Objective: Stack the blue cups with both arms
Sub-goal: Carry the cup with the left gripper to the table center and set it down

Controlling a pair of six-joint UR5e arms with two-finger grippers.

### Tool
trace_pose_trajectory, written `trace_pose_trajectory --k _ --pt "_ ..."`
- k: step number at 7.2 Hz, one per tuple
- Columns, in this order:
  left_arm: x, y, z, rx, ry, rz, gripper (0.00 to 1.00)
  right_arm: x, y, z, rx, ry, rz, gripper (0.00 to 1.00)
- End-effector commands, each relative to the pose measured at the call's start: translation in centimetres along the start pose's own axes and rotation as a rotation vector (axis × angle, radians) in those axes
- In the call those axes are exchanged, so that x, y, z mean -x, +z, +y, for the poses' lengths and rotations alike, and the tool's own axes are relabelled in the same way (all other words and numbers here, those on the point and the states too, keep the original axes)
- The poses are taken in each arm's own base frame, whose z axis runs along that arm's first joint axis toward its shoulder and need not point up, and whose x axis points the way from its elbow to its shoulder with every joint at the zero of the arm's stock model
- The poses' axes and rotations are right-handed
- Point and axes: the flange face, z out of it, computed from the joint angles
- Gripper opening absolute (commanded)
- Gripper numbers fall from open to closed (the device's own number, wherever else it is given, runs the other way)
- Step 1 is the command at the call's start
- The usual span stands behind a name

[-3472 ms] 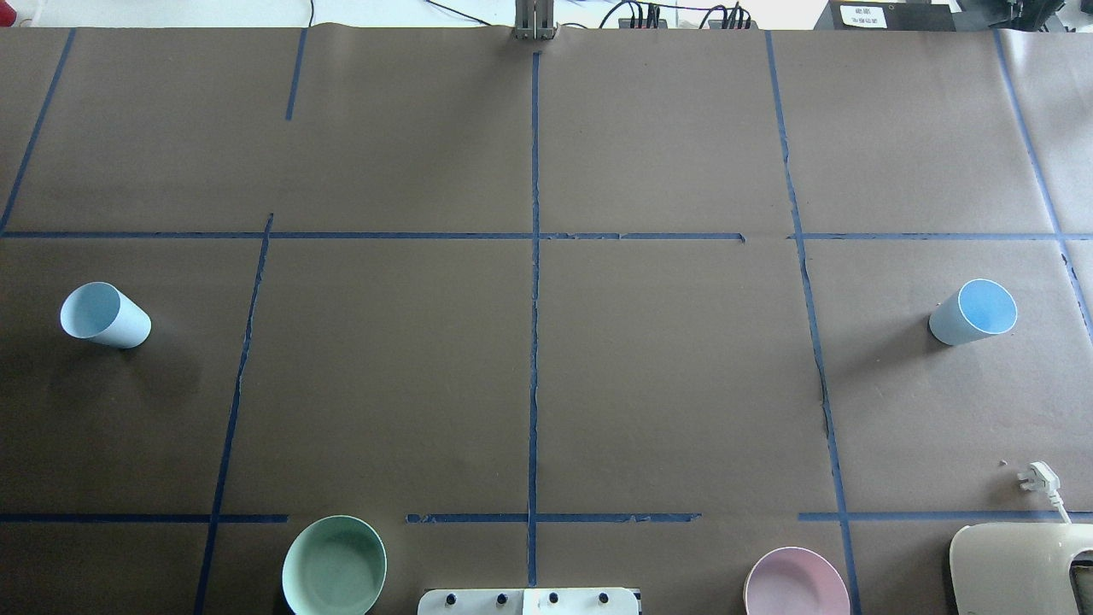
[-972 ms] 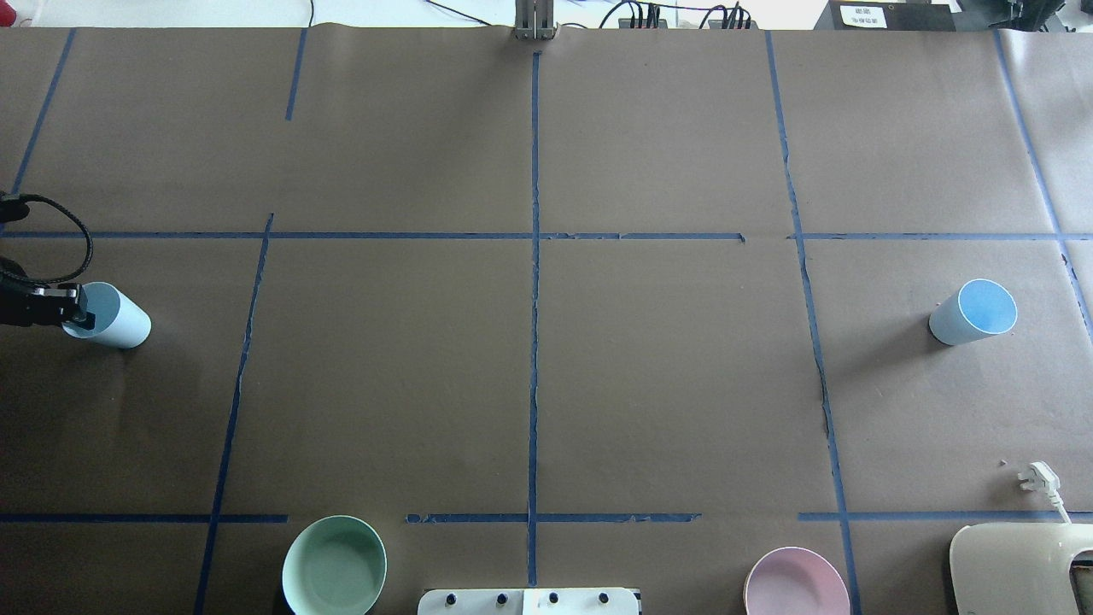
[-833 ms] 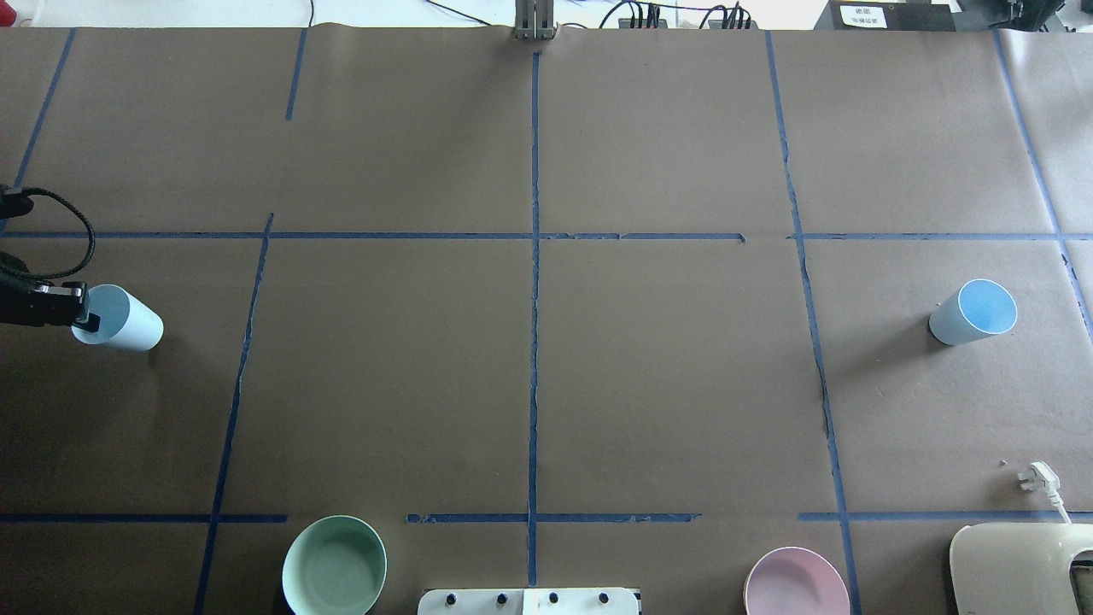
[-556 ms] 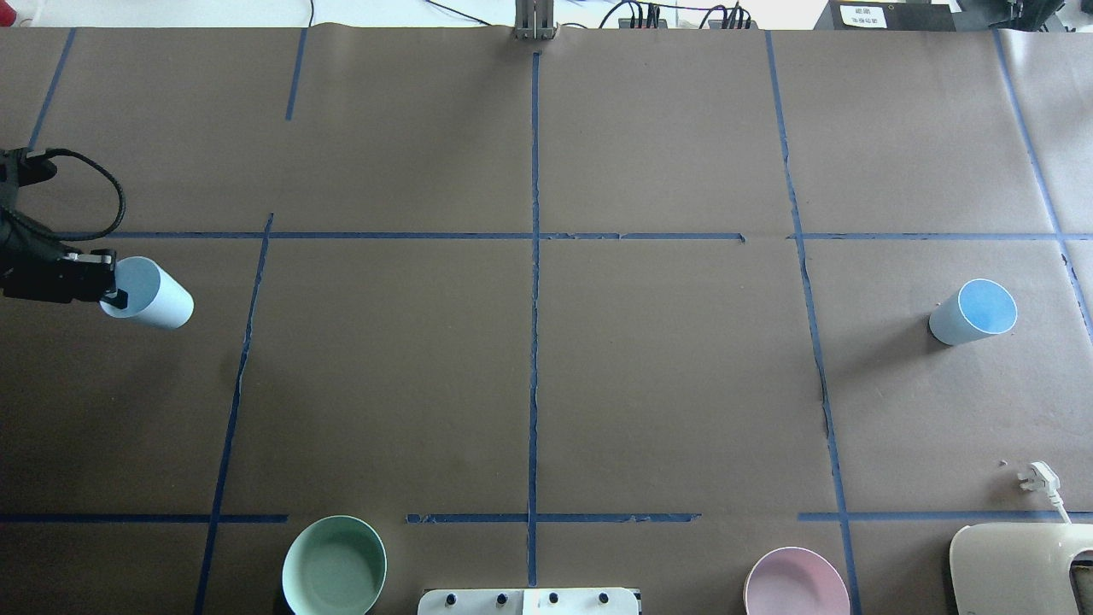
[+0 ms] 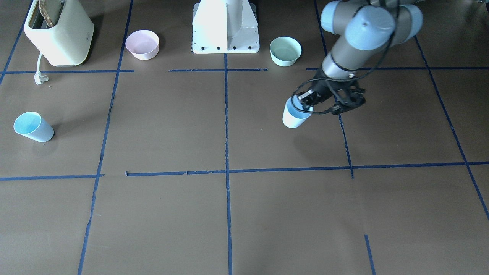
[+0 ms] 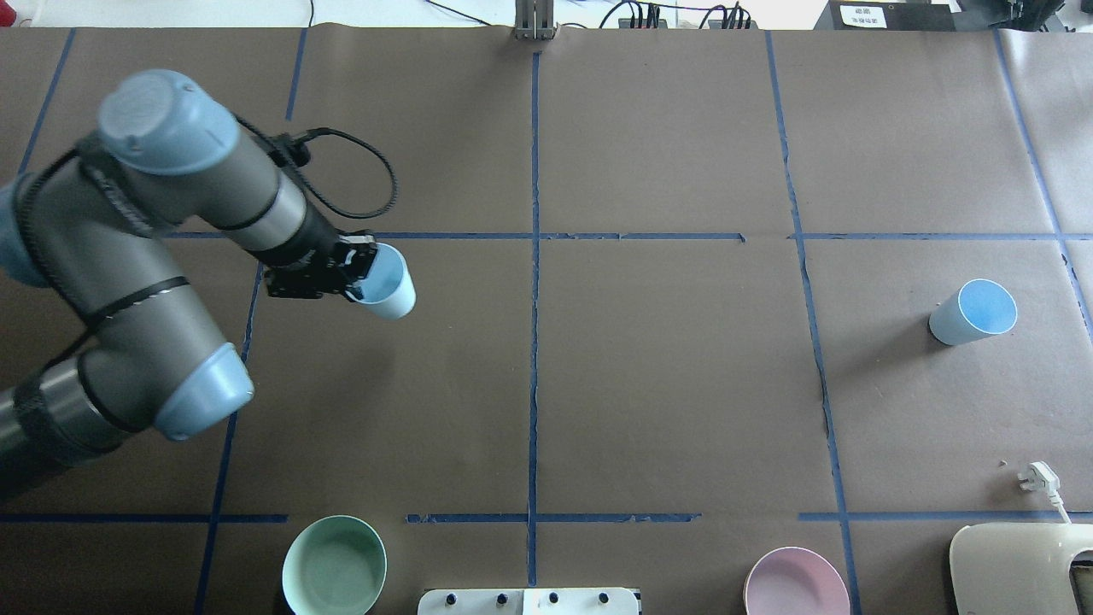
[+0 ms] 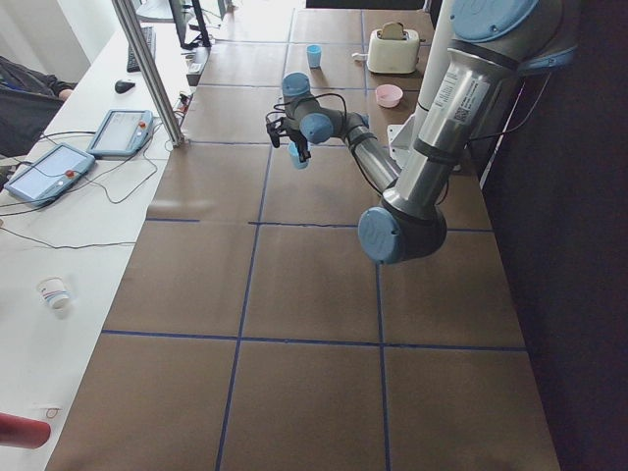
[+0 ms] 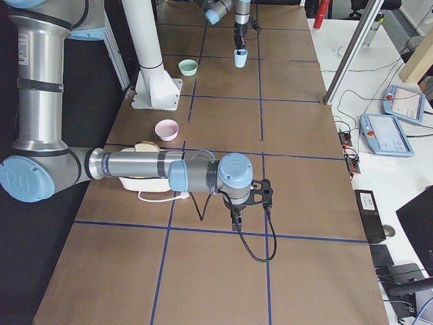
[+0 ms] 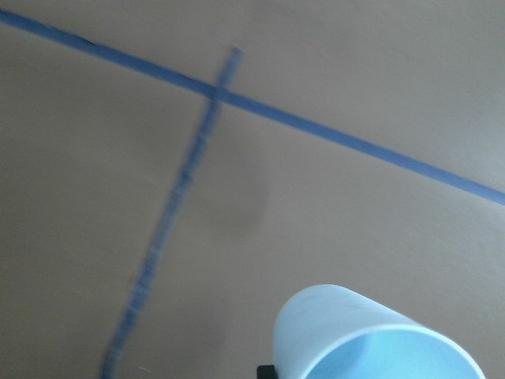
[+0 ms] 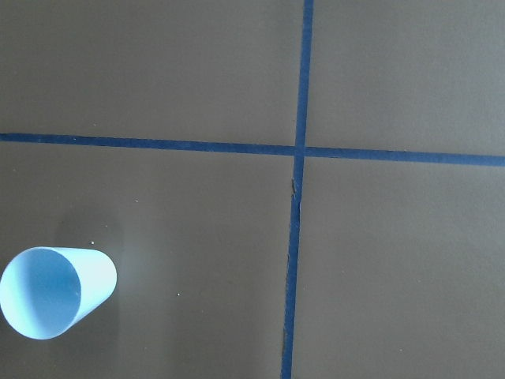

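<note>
My left gripper (image 6: 362,272) is shut on the rim of one blue cup (image 6: 391,290) and holds it above the table, left of the centre line. It shows in the front view too (image 5: 303,107), with that cup (image 5: 293,117), whose rim fills the bottom of the left wrist view (image 9: 371,339). The other blue cup (image 6: 973,312) stands upright at the table's right side, also in the front view (image 5: 32,128) and the right wrist view (image 10: 55,292). My right gripper (image 8: 235,218) shows only in the exterior right view, so I cannot tell whether it is open or shut.
A mint-green bowl (image 6: 333,568) and a pink bowl (image 6: 796,585) sit near the robot's white pedestal base (image 5: 225,26). A cream toaster (image 6: 1016,568) with a loose plug (image 6: 1037,477) stands at the near right corner. Blue tape lines cross the brown table.
My left arm took hold of the left cup at the table's far left, lifted it and carried it right toward the centre. The right cup has not moved.
</note>
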Motion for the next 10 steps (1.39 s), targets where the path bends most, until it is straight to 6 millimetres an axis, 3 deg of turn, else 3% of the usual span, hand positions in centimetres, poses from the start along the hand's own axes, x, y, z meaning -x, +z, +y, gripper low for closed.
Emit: trace_pose_trajectory --k 1,2,4,6,8,9,10 --pt "-9.0 3.1 5.1 -0.029 -0.051 0.0 0.0 2.8 -1.8 -0.3 -0.037 -0.015 -0.053 1.0" --pt "-9.4 4.2 7.1 -0.015 -0.035 -0.004 0.0 3.3 -1.8 -0.4 -0.035 0.018 -0.085 1.0" --pt "-11.1 5.8 9.1 -0.003 -0.017 -0.013 0.0 7.5 -1.2 -1.1 -0.026 -0.015 -0.101 1.0" --pt "-11.7 7.6 9.2 -0.022 -0.004 -0.002 0.0 10.7 -1.4 -1.2 -0.02 0.018 -0.108 1.0" --pt "-11.6 8.5 8.9 -0.022 -0.007 -0.011 0.02 11.8 -1.1 -1.4 -0.026 -0.006 -0.115 1.0" --pt "-11.5 8.5 8.9 -0.022 -0.004 -0.013 0.12 11.8 -0.9 -1.4 -0.024 0.003 -0.113 1.0" --pt "-11.3 8.5 8.8 -0.021 -0.001 -0.012 0.76 11.8 -0.9 -1.4 -0.026 0.001 -0.112 1.0"
